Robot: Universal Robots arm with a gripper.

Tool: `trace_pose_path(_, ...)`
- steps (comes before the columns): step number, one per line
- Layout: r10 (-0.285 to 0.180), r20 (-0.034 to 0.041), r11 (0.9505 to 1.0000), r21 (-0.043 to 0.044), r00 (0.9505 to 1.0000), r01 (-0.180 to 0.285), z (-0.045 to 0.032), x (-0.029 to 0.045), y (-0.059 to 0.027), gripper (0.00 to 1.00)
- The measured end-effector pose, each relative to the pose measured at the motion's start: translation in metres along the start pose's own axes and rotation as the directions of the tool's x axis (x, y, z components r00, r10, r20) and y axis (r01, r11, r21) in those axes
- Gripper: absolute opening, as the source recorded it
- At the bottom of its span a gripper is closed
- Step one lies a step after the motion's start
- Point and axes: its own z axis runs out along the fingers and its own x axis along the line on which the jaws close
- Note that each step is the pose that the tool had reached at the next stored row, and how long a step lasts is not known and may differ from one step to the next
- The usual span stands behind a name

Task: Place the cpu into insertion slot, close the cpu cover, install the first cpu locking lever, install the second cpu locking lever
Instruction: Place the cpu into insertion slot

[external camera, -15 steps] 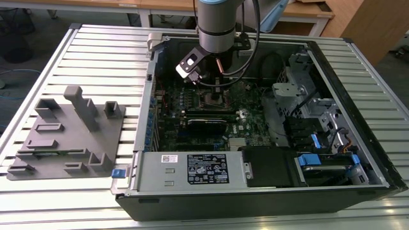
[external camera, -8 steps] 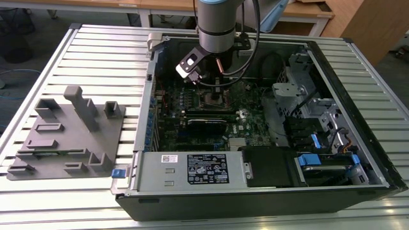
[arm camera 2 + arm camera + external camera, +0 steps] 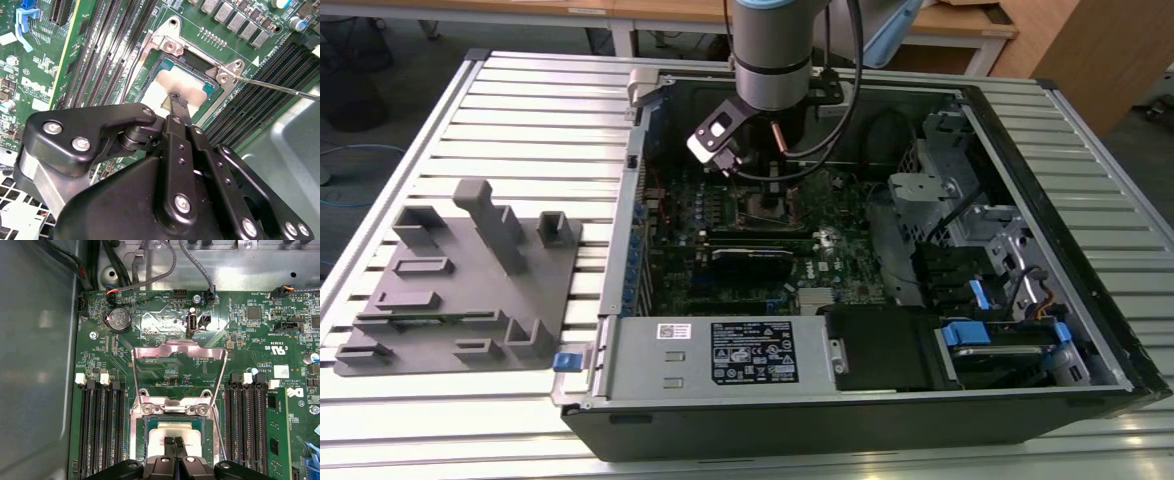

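My grey arm reaching straight down in the exterior view, wrist vertical, my black end effector pointing downward in the first wrist view, two slim fingers drawn close together, tips side by side.

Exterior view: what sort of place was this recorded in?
Probably a robotics lab or test workshop: an open computer case lies on a slatted metal table, a grey parts fixture sits at the exterior view's left of it, and wooden desks stand behind.
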Motion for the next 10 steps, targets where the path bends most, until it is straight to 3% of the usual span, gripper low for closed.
trace_pose_path(5, 0.0, -0.0005, 0.9996, 0.0268, 1.0, 0.0, 0.0003, 0.0, -0.0001, 0.11)
trace_pose_path(10, 0.0, -0.0007, 0.9996, 0.0272, 1.0, 0.0, 0.0006, 0.0, -0.0001, 0.11)
